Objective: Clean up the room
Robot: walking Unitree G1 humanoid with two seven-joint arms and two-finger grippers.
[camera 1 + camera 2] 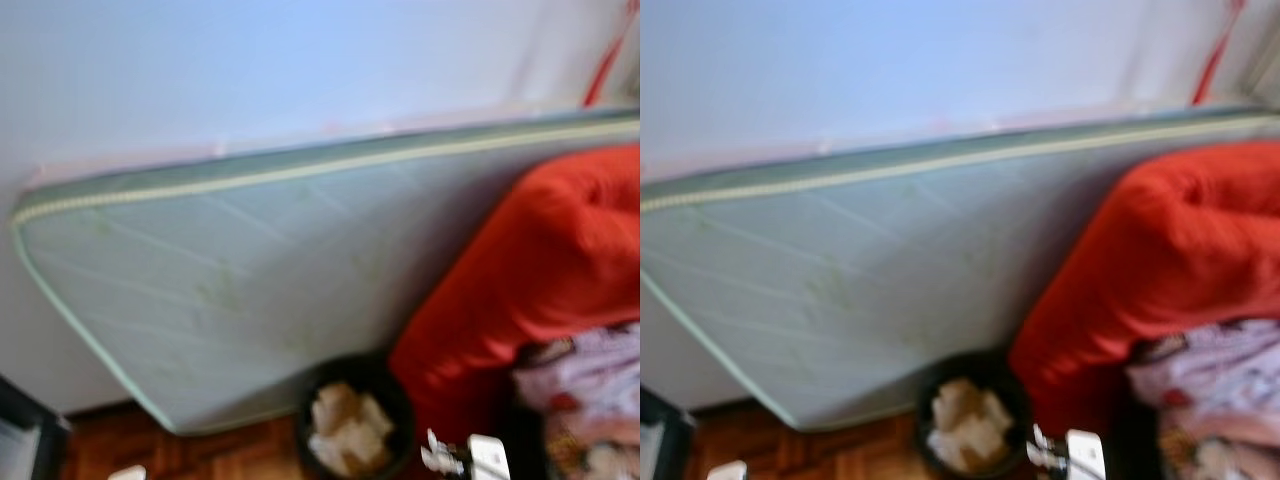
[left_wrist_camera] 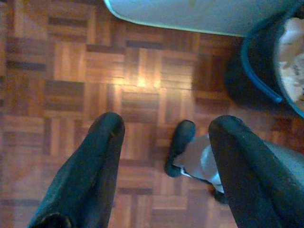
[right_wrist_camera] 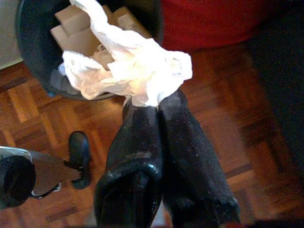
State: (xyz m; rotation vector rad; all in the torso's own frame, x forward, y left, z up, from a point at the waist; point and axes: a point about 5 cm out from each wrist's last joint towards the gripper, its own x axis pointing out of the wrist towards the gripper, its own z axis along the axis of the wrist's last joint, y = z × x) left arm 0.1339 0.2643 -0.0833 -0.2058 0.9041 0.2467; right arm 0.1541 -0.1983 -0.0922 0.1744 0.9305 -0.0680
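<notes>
Right gripper (image 3: pixel 153 102), fingers pinched on crumpled white tissue (image 3: pixel 130 71); we should centre over round black bin (image 3: pixel 33 57), 11 o'clock, before releasing.

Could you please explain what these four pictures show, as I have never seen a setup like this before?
They all come from one wheeled two-armed robot that is tidying a room. The two wide, blurry pictures are taken by the twin cameras in its head. They look down at a pale green mattress leaning against the wall, a red cushion beside it, and a black bin of paper scraps on the wooden floor.

The other two pictures come from cameras on the wrists, each looking along that arm's two black fingers. The left gripper is open and empty above the floor. The right gripper has its fingers shut on a crumpled white paper, held by the bin's rim, seemingly about to drop it in.
</notes>
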